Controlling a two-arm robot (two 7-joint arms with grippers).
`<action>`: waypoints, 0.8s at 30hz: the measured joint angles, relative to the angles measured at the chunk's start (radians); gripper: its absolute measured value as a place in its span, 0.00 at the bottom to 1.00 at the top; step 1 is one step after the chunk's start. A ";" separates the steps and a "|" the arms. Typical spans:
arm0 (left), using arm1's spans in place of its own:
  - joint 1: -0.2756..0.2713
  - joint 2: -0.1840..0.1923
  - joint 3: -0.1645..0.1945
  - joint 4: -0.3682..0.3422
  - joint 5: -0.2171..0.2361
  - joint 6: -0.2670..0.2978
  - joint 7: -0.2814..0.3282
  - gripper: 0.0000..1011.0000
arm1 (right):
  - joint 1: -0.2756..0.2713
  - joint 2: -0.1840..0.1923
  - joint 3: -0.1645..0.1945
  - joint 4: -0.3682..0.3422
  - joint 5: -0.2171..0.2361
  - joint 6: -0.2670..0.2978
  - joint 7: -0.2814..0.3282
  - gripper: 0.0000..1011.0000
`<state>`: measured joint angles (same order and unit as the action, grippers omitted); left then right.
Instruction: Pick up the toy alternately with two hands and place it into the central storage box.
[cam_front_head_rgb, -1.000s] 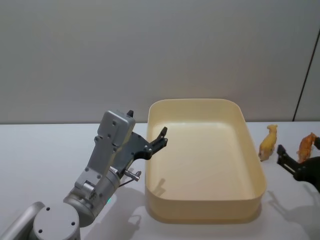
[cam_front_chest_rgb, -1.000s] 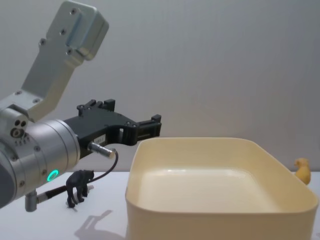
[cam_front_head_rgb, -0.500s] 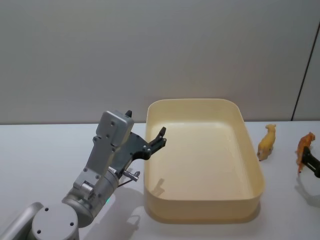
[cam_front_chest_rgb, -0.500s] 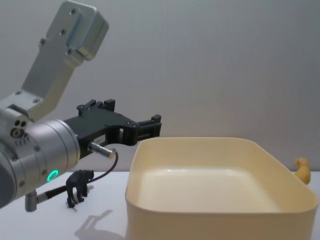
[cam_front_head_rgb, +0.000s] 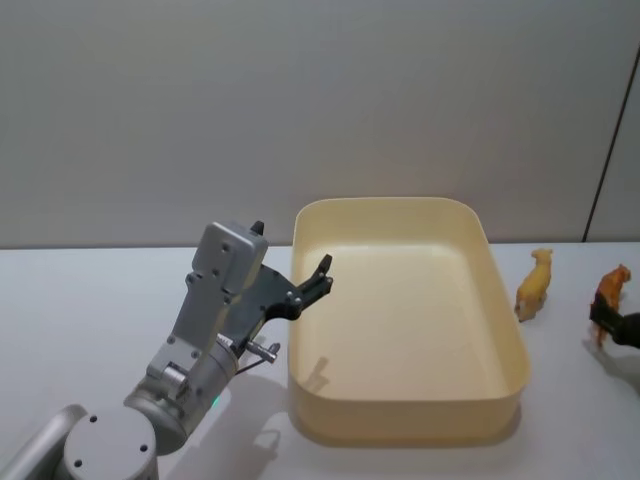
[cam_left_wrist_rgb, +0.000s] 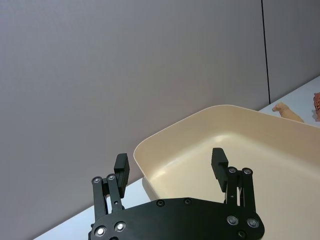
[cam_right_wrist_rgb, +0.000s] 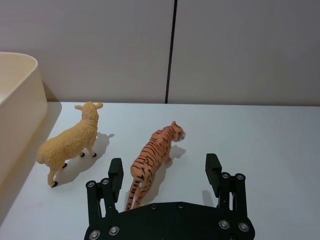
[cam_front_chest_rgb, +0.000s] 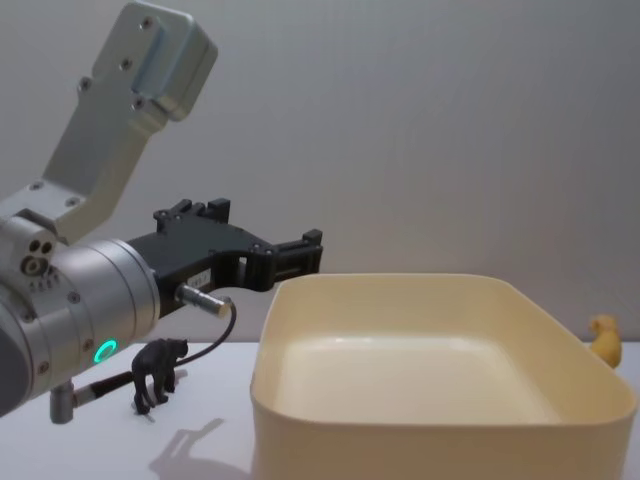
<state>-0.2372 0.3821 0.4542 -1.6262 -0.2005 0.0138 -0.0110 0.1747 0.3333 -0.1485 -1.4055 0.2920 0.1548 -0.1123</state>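
On the white table (cam_front_head_rgb: 80, 300), the right gripper (cam_right_wrist_rgb: 164, 164) hangs wide open behind the striped orange tiger (cam_right_wrist_rgb: 150, 159), right of the cream storage box (cam_front_head_rgb: 410, 418), and should, I judge, centre on its slim body before closing, while the left gripper (cam_left_wrist_rgb: 170, 161) hovers open at the box's left rim.

1. Right gripper (cam_front_head_rgb: 612, 326): cut off by the head view's right edge; it covers the tiger's (cam_front_head_rgb: 611, 288) hind legs.
2. Sheep (cam_front_chest_rgb: 603, 338): from the chest camera, body partly hidden behind the storage box's (cam_front_chest_rgb: 430, 440) right rim.
3. Black toy animal (cam_front_chest_rgb: 160, 368): kind cannot be told.
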 joint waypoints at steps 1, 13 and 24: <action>0.000 0.000 0.000 0.000 0.000 0.000 0.000 0.99 | 0.022 -0.011 -0.006 0.031 -0.009 0.000 0.004 0.99; 0.000 0.000 0.000 0.000 0.000 0.000 0.000 0.99 | 0.138 -0.069 -0.042 0.203 -0.063 -0.020 0.019 0.99; 0.000 0.000 0.000 0.000 0.000 0.000 0.000 0.99 | 0.190 -0.097 -0.058 0.285 -0.092 -0.037 0.016 0.79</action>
<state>-0.2372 0.3821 0.4542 -1.6262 -0.2004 0.0138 -0.0109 0.3650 0.2361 -0.2063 -1.1203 0.1996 0.1178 -0.0964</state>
